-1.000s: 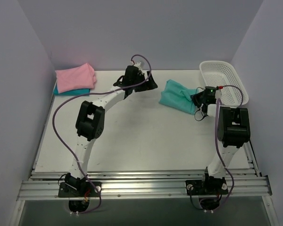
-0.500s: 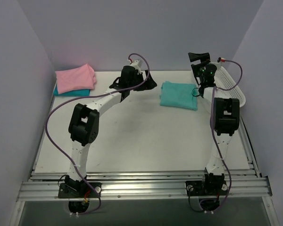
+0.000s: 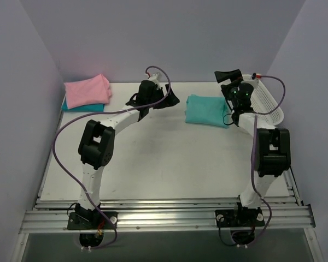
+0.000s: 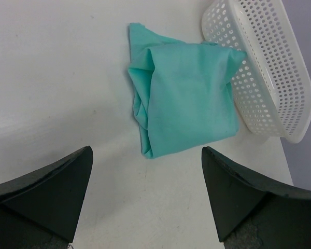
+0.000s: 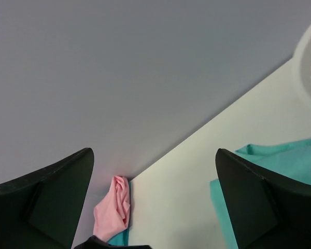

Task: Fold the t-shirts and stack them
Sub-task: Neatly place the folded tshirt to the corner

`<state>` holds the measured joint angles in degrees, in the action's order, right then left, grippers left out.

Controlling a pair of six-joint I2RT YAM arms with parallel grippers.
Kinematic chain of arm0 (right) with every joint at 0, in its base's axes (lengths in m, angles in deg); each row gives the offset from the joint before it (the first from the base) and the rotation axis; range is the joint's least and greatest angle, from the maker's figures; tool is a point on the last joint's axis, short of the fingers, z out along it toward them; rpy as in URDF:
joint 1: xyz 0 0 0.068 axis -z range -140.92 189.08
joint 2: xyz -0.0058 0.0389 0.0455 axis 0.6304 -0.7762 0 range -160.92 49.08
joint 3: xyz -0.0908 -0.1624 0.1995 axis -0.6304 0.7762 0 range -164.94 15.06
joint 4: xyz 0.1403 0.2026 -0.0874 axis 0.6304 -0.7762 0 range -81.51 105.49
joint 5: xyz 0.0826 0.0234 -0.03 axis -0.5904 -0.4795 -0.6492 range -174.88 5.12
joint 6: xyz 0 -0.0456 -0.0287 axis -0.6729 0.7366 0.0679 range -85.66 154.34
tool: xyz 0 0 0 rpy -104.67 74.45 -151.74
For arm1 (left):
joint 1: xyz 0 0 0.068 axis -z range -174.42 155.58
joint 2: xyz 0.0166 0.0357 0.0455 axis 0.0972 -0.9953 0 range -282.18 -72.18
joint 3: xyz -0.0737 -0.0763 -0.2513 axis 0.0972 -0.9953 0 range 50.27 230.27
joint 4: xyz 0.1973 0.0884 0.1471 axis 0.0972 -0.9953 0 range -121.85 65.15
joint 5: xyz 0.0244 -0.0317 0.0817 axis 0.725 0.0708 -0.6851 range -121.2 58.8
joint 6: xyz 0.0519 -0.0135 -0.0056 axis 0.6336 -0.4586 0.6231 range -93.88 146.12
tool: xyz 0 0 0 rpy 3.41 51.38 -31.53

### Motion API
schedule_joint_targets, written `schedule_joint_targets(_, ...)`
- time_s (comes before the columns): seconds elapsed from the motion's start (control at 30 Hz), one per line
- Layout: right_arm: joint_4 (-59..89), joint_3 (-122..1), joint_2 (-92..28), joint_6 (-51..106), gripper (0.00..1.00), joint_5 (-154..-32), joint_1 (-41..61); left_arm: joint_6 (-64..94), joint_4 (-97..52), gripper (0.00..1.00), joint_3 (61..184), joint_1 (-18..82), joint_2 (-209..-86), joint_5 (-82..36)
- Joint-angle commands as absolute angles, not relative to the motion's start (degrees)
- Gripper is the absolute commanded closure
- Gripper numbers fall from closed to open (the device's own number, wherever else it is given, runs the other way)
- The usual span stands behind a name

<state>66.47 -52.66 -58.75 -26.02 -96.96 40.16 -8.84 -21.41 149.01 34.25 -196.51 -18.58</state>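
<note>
With left fingers point(image 4: 46, 192) and right fingers point(image 5: 41, 197) apart and empty, pinch the probably light, limp folded teal-green cloth t-shirt point(image 4: 186, 98) at its layered edge opposite the white plastic mesh basket point(image 4: 269, 78).

The left arm point(image 3: 97, 146) rises from its base at the lower left of the top view, bends at a dark elbow left of centre and reaches up and right, ending in the left gripper point(image 3: 171, 98) just above centre. Its fingers point(image 4: 46, 194) stand wide apart with nothing between them. The right arm point(image 3: 270, 154) climbs the right side and doubles back to the upper right, where the right gripper point(image 3: 223, 76) points left, raised, its jaws also spread and gripping nothing.
</note>
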Motion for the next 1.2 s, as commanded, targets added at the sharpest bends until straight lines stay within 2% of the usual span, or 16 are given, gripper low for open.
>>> schedule_joint_targets(0.0, 62.1, -51.2, -47.0, -16.7, 0.01, -90.8, 33.1, -13.5, -16.2, 0.06, 147.7, 32.9, -196.2, -19.7)
schedule_joint_targets(0.07, 61.2, -48.4, -45.5, -14.9, 0.04, -89.0, 31.6, -14.6, -15.4, 0.06, 147.8, 32.7, -197.3, -18.0)
schedule_joint_targets(0.17, 61.6, -47.5, -46.4, -15.9, 0.15, -88.9, 30.8, -15.4, -14.6, 0.06, 148.0, 32.6, -198.7, -17.2)
schedule_joint_targets(0.2, 61.3, -47.9, -48.1, -16.3, 0.23, -89.1, 30.8, -15.7, -14.5, 0.06, 147.9, 32.6, -198.9, -17.1)
schedule_joint_targets(0.27, 60.9, -48.8, -50.0, -17.1, 0.30, -89.6, 30.7, -15.6, -14.6, 0.06, 147.7, 32.6, -198.8, -17.1)
schedule_joint_targets(0.47, 62.3, -52.5, -59.0, -17.2, 0.62, -90.0, 30.0, -15.3, -14.6, 0.06, 146.6, 30.9, -197.9, -17.0)
schedule_joint_targets(0.5, 62.2, -54.3, -61.5, -17.1, 0.70, -90.0, 30.0, -15.4, -14.3, 0.06, 146.0, 30.7, -197.7, -16.9)
schedule_joint_targets(0.6, 62.1, -58.1, -66.7, -17.1, 0.82, -90.3, 30.0, -15.9, -13.1, 0.06, 144.6, 29.9, -197.4, -16.1)
schedule_joint_targets(0.77, 62.3, -63.5, -74.7, -17.0, 0.90, -90.7, 30.1, -15.7, -12.8, 0.06, 144.1, 29.0, -196.8, -15.7)
schedule_joint_targets(0.93, 61.3, -67.0, -78.6, -16.9, 0.91, -90.2, 31.9, -15.6, -12.7, 0.06, 143.3, 28.5, -196.0, -15.2)
schedule_joint_targets(1.17, 65.5, -63.8, -80.7, -19.5, 0.91, -91.2, 35.4, -15.7, -12.3, 0.06, 142.3, 28.0, -194.7, -14.5)
